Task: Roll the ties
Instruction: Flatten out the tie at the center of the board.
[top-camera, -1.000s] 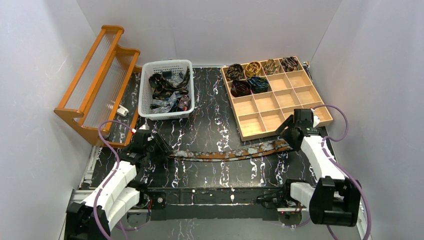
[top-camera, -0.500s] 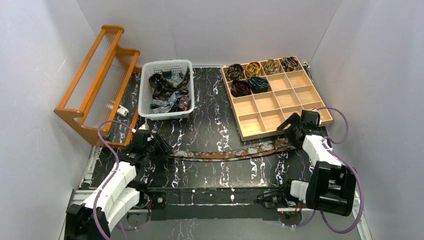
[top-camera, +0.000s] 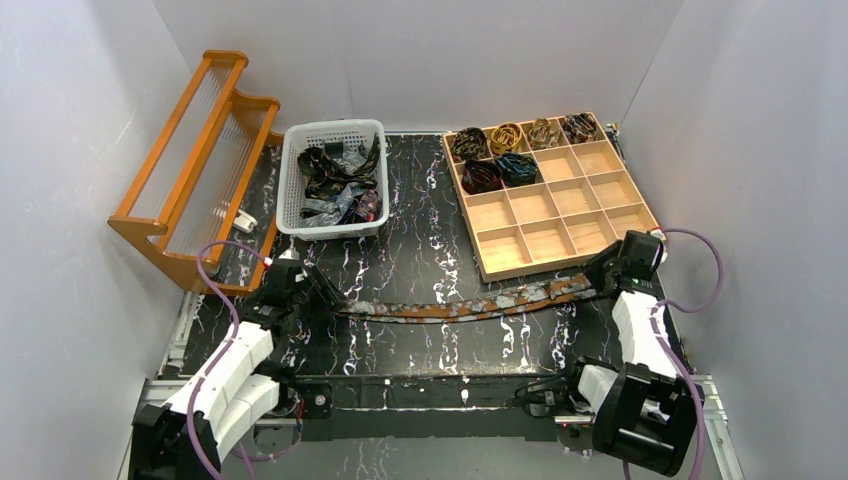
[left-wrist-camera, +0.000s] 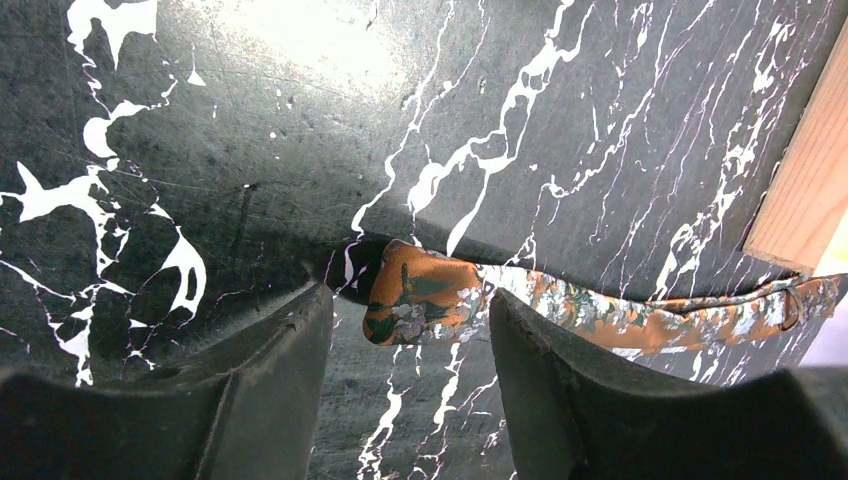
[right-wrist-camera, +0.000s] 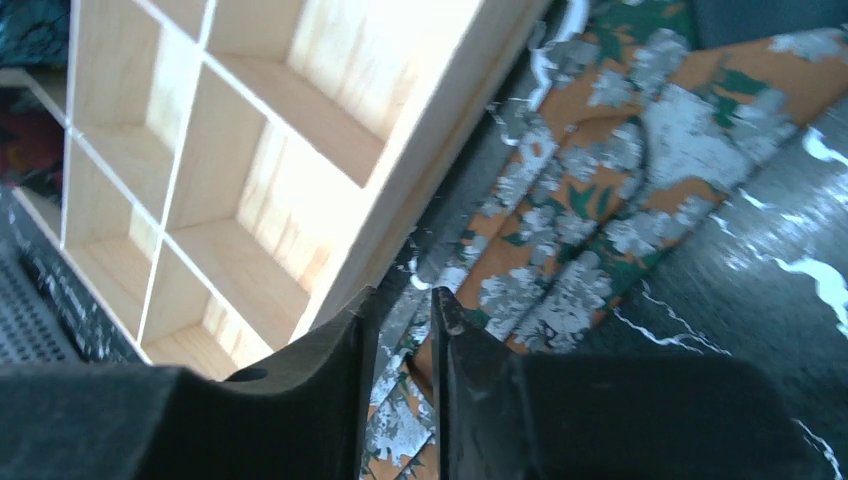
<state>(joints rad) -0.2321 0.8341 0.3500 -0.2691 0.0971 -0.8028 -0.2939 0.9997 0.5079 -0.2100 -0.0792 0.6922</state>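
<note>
A rust-brown tie (top-camera: 460, 305) with grey mottling lies stretched across the near part of the black marbled table. Its narrow end (left-wrist-camera: 420, 300) lies flat between the fingertips of my left gripper (left-wrist-camera: 410, 296), which is open and not touching it. At the right, the tie's wide end (right-wrist-camera: 620, 150) runs beside the wooden tray. My right gripper (right-wrist-camera: 405, 298) has its jaws drawn close together above this tie with nothing between them. In the top view the left gripper (top-camera: 325, 295) and right gripper (top-camera: 603, 283) stand at the tie's two ends.
The wooden compartment tray (top-camera: 560, 235) at the back right holds several coiled ties (top-camera: 470, 145) in its far cells. Its near edge (right-wrist-camera: 440, 130) is right beside my right fingers. A white basket (top-camera: 333, 130) holds loose ties (top-camera: 335, 180). An orange wooden rack (top-camera: 195, 160) stands at the left.
My right arm has moved a little to the right, by the tray's near edge. Its jaws have narrowed above the tie's wide end. The left arm and the tie have not moved.
</note>
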